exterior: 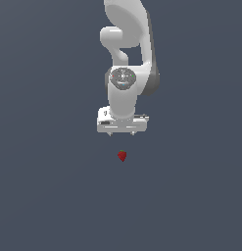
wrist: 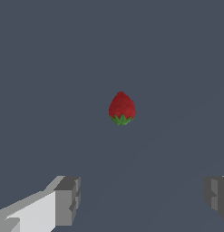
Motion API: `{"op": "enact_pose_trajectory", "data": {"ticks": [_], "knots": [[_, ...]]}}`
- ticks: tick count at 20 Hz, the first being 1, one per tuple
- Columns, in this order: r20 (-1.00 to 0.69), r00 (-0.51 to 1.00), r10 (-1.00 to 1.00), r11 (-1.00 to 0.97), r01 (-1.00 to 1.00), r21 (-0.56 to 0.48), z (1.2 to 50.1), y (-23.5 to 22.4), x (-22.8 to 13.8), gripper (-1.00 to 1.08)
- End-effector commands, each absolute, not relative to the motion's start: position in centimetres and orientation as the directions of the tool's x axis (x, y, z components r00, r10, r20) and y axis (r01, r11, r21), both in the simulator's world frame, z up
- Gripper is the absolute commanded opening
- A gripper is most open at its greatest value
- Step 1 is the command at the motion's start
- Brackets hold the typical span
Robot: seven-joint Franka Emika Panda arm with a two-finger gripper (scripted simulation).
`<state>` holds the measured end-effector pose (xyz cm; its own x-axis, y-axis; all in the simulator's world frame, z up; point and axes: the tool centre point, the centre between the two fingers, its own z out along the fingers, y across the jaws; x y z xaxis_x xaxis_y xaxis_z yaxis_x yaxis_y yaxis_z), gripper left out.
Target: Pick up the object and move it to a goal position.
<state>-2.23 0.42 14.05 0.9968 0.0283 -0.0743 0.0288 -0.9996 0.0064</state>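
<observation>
The object, a tiny red strawberry-shaped item [exterior: 122, 156] with a green top, lies on the dark grey floor just below the white arm's hand in the exterior view. In the wrist view the object [wrist: 122, 108] shows red with its green leaves, apart from both fingers. My gripper [exterior: 121, 133] hovers above it, open, with nothing between its fingertips [wrist: 68, 199]. The two grey pads stand wide apart in the wrist view, and the strawberry sits beyond the gap between them, not inside it.
A flat dark grey surface [exterior: 54, 196] stretches all around. The white arm [exterior: 127, 49] rises behind the gripper toward the top of the exterior view. No goal marker shows.
</observation>
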Motion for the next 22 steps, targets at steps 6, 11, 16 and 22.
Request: {"op": "enact_pose_trajectory", "data": {"ticks": [6,11,16,22], "knots": [[-0.070,0.997,0.033,-0.999,0.033,0.010,14.6,0.6,-1.8,1.00],[-0.066,0.997,0.049,-0.999,0.050,0.014,15.5,0.8,-1.3,1.00],[-0.065,0.997,0.041,-0.999,0.042,0.014,15.4,0.8,-1.3,1.00],[-0.059,0.998,-0.014,-1.000,-0.013,0.013,14.7,0.9,-0.9,1.00]]}}
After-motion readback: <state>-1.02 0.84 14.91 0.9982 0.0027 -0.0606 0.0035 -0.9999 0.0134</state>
